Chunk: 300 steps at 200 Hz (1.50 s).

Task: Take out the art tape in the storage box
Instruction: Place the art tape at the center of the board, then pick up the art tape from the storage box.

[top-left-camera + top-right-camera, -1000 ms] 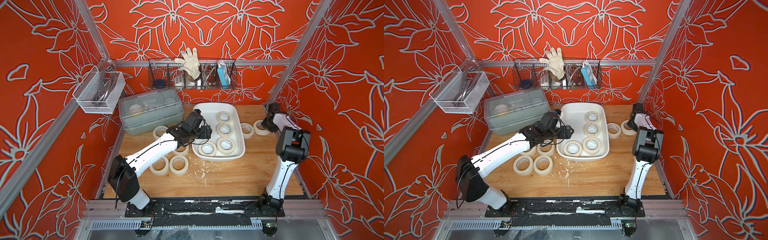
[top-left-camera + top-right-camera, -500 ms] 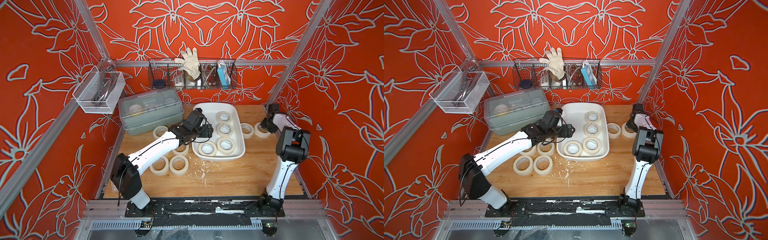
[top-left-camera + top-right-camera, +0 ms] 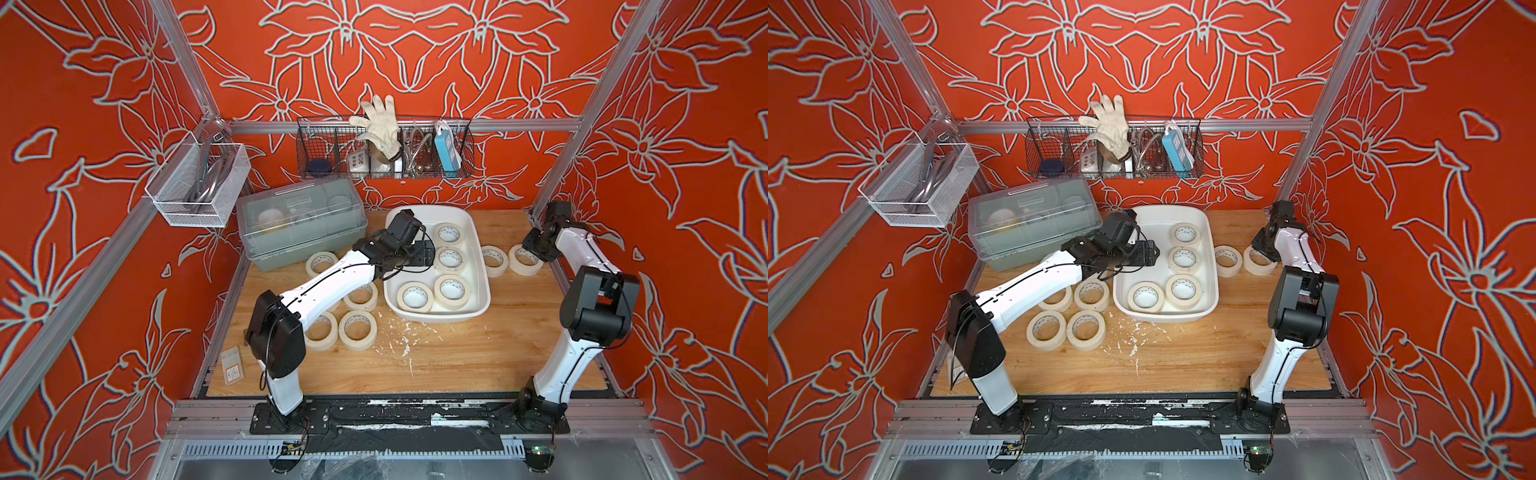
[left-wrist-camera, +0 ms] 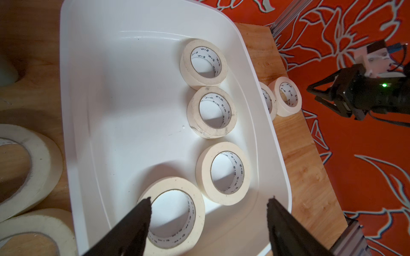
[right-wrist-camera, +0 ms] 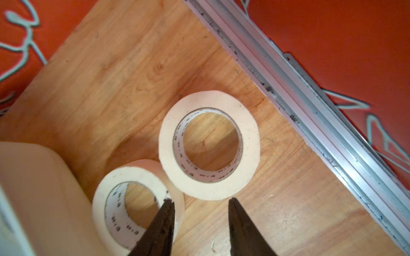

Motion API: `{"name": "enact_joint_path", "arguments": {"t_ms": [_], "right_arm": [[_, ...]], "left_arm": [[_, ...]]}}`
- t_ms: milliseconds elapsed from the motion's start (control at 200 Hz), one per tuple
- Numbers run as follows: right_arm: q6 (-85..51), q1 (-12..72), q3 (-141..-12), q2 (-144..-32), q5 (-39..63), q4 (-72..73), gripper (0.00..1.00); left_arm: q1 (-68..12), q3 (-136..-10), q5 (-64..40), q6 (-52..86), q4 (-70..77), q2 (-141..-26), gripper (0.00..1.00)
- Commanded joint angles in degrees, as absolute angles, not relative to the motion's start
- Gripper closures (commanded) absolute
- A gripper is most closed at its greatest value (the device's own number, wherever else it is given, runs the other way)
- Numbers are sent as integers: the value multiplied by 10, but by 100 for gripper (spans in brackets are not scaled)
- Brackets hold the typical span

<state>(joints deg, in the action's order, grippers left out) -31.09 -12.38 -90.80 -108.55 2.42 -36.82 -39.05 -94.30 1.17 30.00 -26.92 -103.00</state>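
**Art tape (image 4: pixel 175 182) lying flat in the storage box (image 3: pixel 436 318)**

The storage box, a glossy white plastic tub with rounded corners, sits on the wood-grain table (image 3: pixel 457 365). Its long axis runs from the robot's side toward the back wall. Four rolls lie flat inside it, holes facing up: three in a row along its right wall and one beside the nearest. They are matte cream rings with white cores that carry dark print. The left gripper (image 4: pixel 208 201) hangs over the left-middle part of the box, jaws spread wide and gripping nothing. Just right of the box, two more rolls (image 5: pixel 208 100) lie flat side by side on the wood. The right gripper (image 5: pixel 199 201) hovers over them, jaws partly apart with nothing between them. Further rolls (image 3: pixel 357 345) lie flat left of the box
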Motion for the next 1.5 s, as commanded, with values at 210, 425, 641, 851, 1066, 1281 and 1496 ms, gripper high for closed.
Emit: {"name": "enact_joint_path", "arguments": {"t_ms": [210,425,641,851,1066,1281,1496], "right_arm": [[-327,-94,-831,-1011,133,-364,52],[-332,-60,-798,-991,148,-354,52],[-327,-41,-784,-977,136,-357,52],[-324,-39,-760,-946,114,-353,52],[-324,-33,-746,-931,110,-347,52],[-326,-28,-734,-930,109,-340,52],[-327,-18,-732,-933,105,-340,52]], "left_arm": [[-394,-1042,45,284,-282,-1137,15],[-392,-1134,58,257,-281,-1228,12],[-388,-1245,65,251,-284,-1336,11],[-380,-1381,69,259,-294,-1450,12],[-369,-1470,78,265,-236,-1544,18],[-357,-1506,87,291,-173,-1600,24],[-338,-1556,65,353,-156,-1648,27]]}}
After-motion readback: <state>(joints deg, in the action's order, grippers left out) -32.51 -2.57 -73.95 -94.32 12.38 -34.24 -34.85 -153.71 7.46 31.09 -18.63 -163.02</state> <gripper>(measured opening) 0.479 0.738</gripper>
